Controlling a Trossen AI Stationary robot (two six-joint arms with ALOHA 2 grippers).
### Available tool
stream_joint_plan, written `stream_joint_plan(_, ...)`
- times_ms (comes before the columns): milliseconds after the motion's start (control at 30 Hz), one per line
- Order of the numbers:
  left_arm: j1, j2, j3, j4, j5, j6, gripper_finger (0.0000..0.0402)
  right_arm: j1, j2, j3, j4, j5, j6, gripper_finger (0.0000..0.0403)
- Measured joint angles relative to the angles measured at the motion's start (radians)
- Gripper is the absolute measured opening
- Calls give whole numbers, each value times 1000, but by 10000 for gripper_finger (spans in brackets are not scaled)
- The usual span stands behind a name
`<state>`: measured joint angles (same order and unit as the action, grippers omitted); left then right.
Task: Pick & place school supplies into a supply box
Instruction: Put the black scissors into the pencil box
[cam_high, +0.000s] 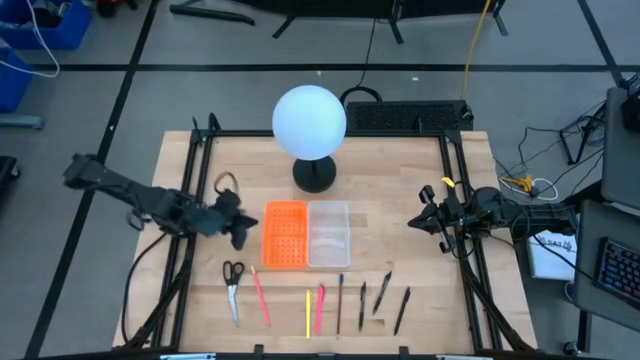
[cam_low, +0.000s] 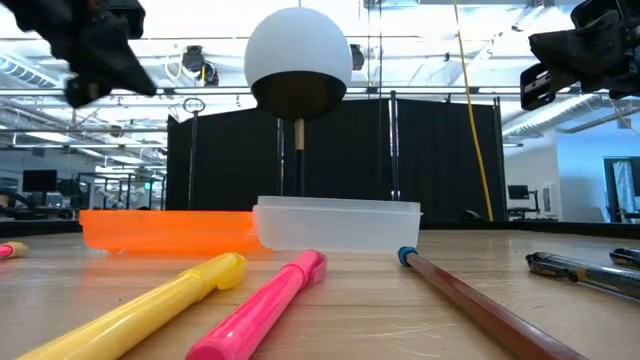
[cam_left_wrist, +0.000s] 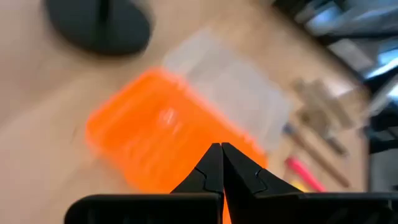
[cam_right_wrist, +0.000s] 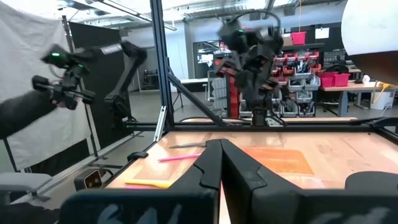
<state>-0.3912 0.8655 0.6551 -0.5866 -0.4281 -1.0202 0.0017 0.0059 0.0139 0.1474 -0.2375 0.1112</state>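
The wooden bench (cam_high: 400, 200) carries a white globe lamp (cam_high: 310, 122) on a black base toward its far middle, and nearer the front the supply box (cam_high: 328, 235) — a clear shallow tray joined on its left to an orange perforated half (cam_high: 285, 235). The left tool (cam_high: 240, 228) hangs above the bench just beside the orange half's left edge, its fingers (cam_left_wrist: 208, 171) clenched together on nothing. The right tool (cam_high: 424, 218) hovers well to the right of the clear tray, fingers likewise pressed shut and empty. The school supplies lie in a row along the front edge, all outside the box: black-handled scissors (cam_high: 232, 283) at the left, then a pink pen (cam_high: 261, 297), a yellow marker (cam_high: 307, 312) just beside a pink marker (cam_high: 320, 306), and several dark pens (cam_high: 362, 298) to the right.
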Motion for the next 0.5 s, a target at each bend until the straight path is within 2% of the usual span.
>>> stream_joint_plan(133,-102,237,193,-297,36,-372,4,0,0,0,-9,0,0,0)
stream_joint_plan(233,-169,381,288,-448,125,-641,4,0,0,0,-9,0,0,0)
stream_joint_plan(367,-245,509,340,-527,250,-890,13,0,0,0,-10,0,0,0)
stream_joint_plan(500,-289,586,331,-515,373,-1034,9,0,0,0,-10,0,0,0)
